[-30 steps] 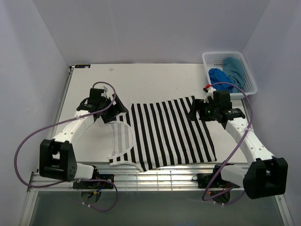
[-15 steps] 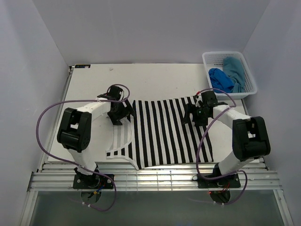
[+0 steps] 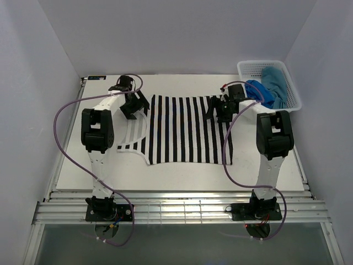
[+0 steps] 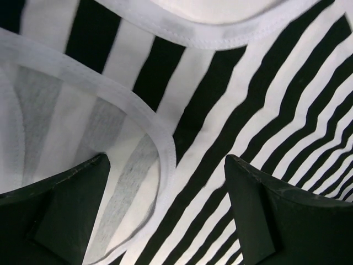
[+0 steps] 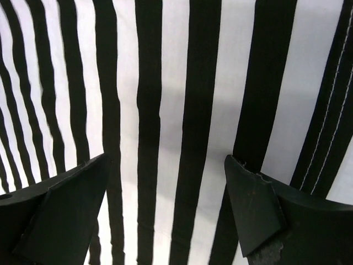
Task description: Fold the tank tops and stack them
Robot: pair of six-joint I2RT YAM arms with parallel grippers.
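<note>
Both hands are seen wide open and nothing is held in them: the left hand [image 3: 134, 105] hangs low over the strap end of the striped tank top [image 3: 182, 130], and the right hand [image 3: 219, 109] hangs low over its hem end. In the wrist views only striped cloth is seen between the fingers, not gripped. Beneath and nearer than the two hands, this top is spread flat on the tabletop [image 3: 165, 176], and no fold can be seen in it. Just to the right of the right hand the white basket [image 3: 259, 64] is found, and in it the royal blue tank top [image 3: 258, 93] and the teal tank top [image 3: 274, 80] are lying crumpled together.

The task is judged to be at its beginning: one top is laid out for folding, nothing is folded, nothing is stacked, and two tops are not yet taken out.

Counted: three tank tops, one under the hands and two in the basket; one basket; two hands
</note>
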